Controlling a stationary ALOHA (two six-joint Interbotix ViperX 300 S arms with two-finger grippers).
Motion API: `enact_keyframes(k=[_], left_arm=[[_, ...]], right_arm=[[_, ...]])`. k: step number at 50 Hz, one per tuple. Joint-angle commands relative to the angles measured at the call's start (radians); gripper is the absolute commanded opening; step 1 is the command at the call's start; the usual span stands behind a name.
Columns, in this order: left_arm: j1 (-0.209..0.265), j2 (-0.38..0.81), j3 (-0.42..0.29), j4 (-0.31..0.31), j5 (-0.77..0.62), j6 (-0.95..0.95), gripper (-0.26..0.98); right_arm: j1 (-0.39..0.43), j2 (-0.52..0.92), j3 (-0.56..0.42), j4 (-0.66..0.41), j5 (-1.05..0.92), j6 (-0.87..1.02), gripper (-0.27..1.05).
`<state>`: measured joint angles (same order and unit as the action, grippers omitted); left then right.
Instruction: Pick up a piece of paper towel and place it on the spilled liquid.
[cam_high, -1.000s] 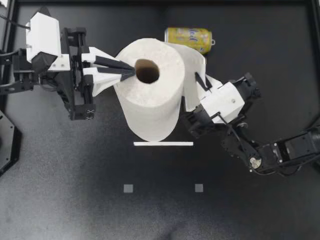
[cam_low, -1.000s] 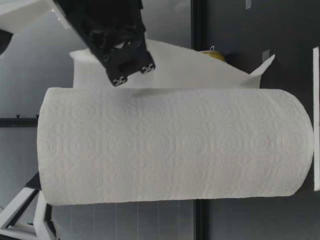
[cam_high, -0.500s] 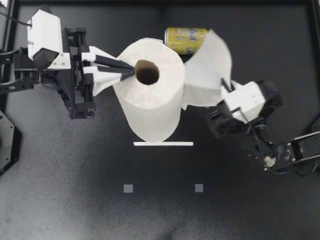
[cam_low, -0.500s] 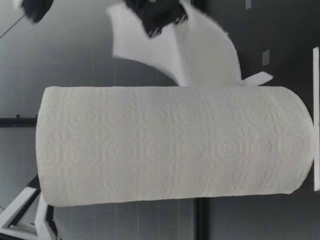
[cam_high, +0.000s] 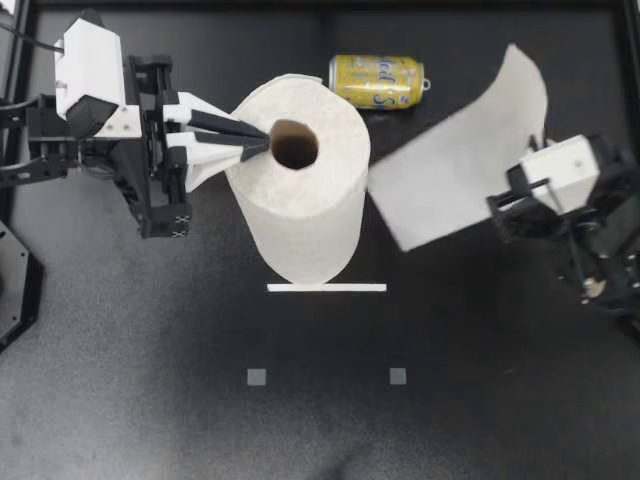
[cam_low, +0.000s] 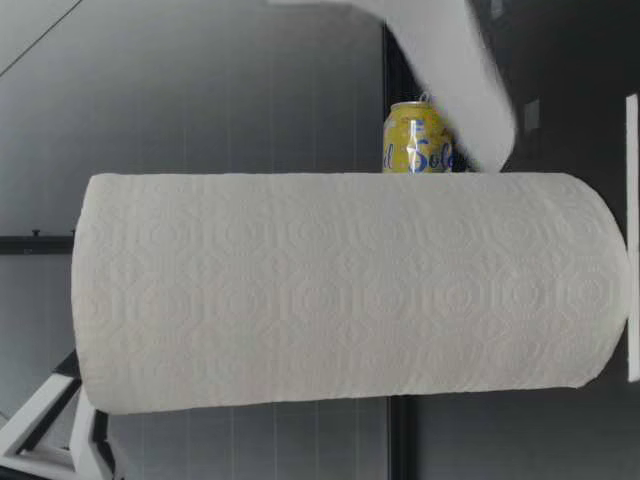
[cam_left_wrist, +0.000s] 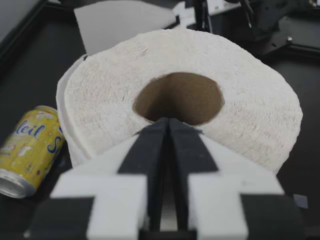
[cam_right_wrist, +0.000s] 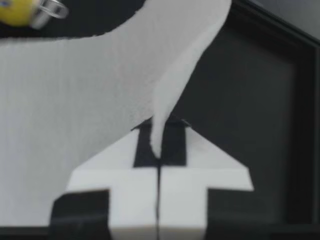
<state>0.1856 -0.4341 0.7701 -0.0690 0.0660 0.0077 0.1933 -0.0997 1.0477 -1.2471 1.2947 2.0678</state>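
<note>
A tall white paper towel roll (cam_high: 300, 190) stands upright in the middle of the black table. My left gripper (cam_high: 262, 146) is shut, with its tips resting on the roll's top at the rim of the cardboard core (cam_left_wrist: 180, 97). My right gripper (cam_high: 528, 162) hangs at the far right, shut on one edge of a loose paper towel sheet (cam_high: 455, 170). That sheet hangs in the air, apart from the roll. In the right wrist view the sheet (cam_right_wrist: 100, 90) is pinched between the closed fingers. The low view shows the roll (cam_low: 340, 290) and the sheet (cam_low: 450, 70) above the table.
A yellow drink can (cam_high: 378, 80) lies on its side behind the roll. A white strip (cam_high: 326, 288) is stuck to the table just in front of the roll. Nearer the front sit two small grey squares (cam_high: 257, 377) (cam_high: 398, 376). No liquid shows on the table.
My right gripper has swung away to the right with the sheet, which has come free of the roll and uncovered the can. The left gripper and roll stayed put.
</note>
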Motion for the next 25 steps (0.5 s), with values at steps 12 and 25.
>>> enact_keyframes(k=[12,25], left_arm=[[0.008,0.048,0.017,-0.003,0.029,-0.002,0.13],[0.008,0.048,0.018,-0.009,0.023,-0.005,0.13]], right_arm=[[-0.104,-0.204,0.075,-0.117,-0.275,0.003,-0.1],[-0.448,-0.258,0.1,-0.291,-0.588,-0.04,-0.1]])
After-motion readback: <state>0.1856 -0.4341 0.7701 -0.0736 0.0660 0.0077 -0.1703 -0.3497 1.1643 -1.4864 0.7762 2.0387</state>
